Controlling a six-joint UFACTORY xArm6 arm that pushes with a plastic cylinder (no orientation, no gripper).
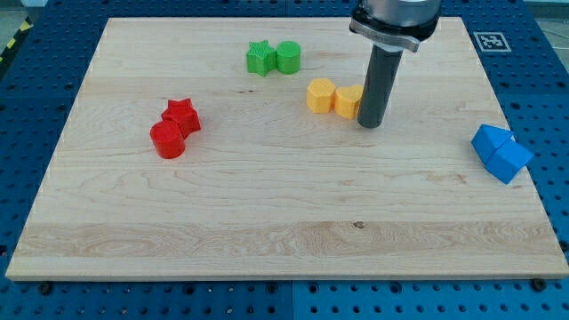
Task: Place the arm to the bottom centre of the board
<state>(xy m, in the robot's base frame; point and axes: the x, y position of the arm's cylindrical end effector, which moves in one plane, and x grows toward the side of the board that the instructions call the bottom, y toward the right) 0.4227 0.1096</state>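
My tip [371,124] rests on the wooden board [267,213], right of centre in the upper half. It stands just right of two yellow blocks: a hexagonal yellow block [320,94] and a second yellow block [348,100] that touches or nearly touches the rod. A green star block [260,58] and a green cylinder [288,57] sit together near the view's top. A red star block [181,115] and a red cylinder [167,140] sit together at the view's left. Two blue blocks [500,152] lie together at the board's right edge.
The board lies on a blue perforated table [551,107]. A black and white marker tag [490,41] is at the board's upper right corner. The arm's dark housing [396,16] hangs over the top right of the board.
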